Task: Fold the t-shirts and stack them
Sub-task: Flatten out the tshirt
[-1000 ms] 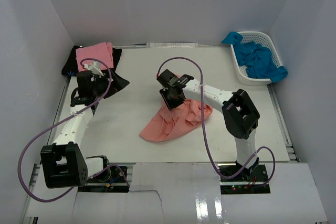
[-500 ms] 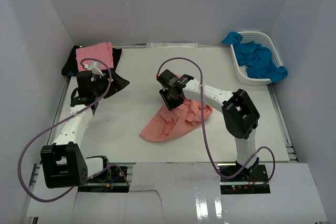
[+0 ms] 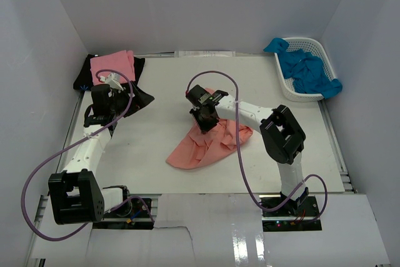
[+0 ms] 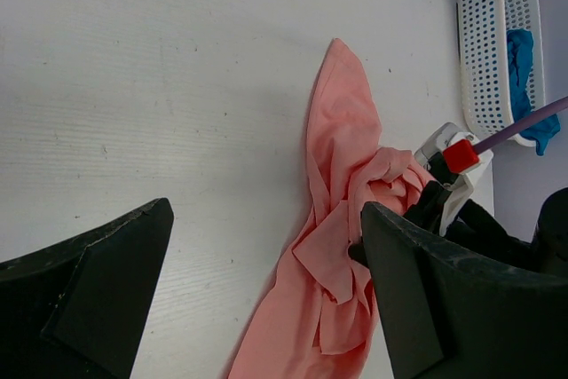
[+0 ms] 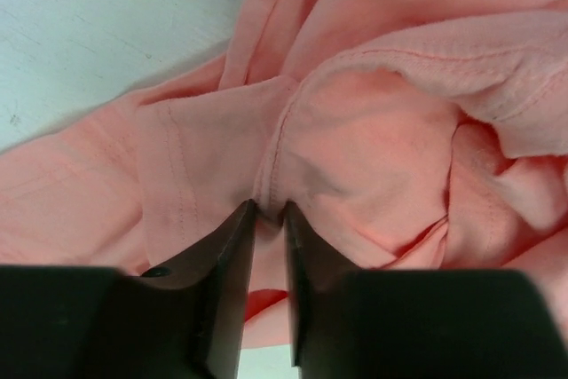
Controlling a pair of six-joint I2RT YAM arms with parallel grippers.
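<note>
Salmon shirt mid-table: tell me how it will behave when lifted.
Probably floppy: the salmon shirt lies crumpled in soft folds, so it should droop and drag from wherever it is held. Likely light: the right gripper pinches just one thin fold. That small pinch may slip out.

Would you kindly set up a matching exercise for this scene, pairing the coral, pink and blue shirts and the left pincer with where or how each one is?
Column one:
1. salmon-coral t-shirt
2. lighter pink t-shirt
3. blue t-shirts
4. left pincer

Column two:
A. piled in the white basket
B. wide open, holding nothing
C. crumpled, a fold pinched in the right pincer
D. lying on the black t-shirt at the far left

Pairs: 1-C, 2-D, 3-A, 4-B.
</note>
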